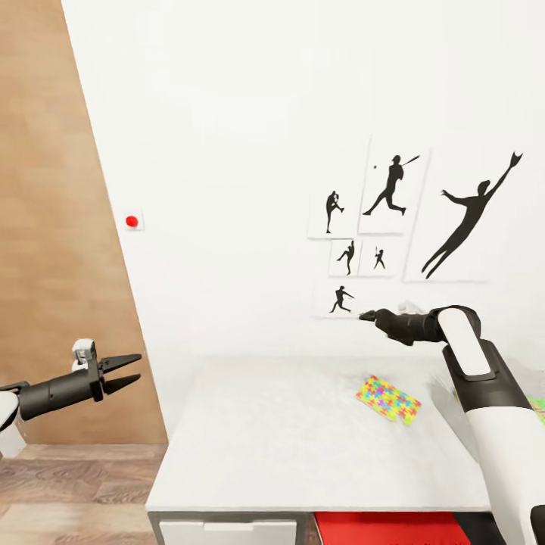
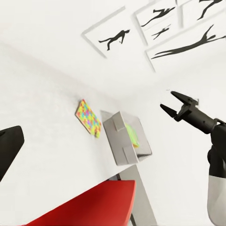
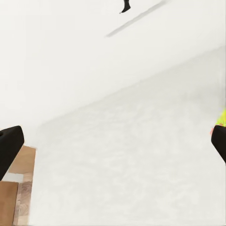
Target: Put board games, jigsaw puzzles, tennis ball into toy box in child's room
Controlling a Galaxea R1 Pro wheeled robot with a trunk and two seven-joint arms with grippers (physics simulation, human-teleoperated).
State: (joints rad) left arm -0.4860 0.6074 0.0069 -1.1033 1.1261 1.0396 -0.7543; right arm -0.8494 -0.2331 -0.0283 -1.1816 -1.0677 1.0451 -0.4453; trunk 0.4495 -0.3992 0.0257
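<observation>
Tabletop (image 1: 288,446) is the reference: pale grey-white, pushed against the white wall (image 1: 227,151) with the black athlete silhouette pictures (image 1: 393,227).

One jigsaw puzzle (image 1: 388,399) lies flat on the tabletop, toward its back right part, multicoloured piece pattern facing up. The left wrist view also shows it (image 2: 88,117), with the toy box (image 2: 123,143) just beside it, a grey tray with something yellow-green inside; can't tell what it is. A sliver of multicoloured pattern sits at the tabletop's far right edge behind the right arm, too cropped to identify.

Left gripper (image 1: 121,372) hangs off the tabletop's left end, over the wood-plank floor (image 1: 76,492), not touching anything. Jaws stand apart, nothing between them.

Right gripper (image 1: 366,316) is raised short of the tabletop's back edge, pointing toward the wall just under the lowest silhouette picture. From the left wrist view (image 2: 178,107) its jaws are spread wide and empty. It's above and in front of the puzzle, well clear of it.

A red surface (image 1: 393,528) shows below the tabletop's front edge, next to a white drawer front (image 1: 227,532). A red dot (image 1: 132,221) marks the wall above the tabletop's left end.
</observation>
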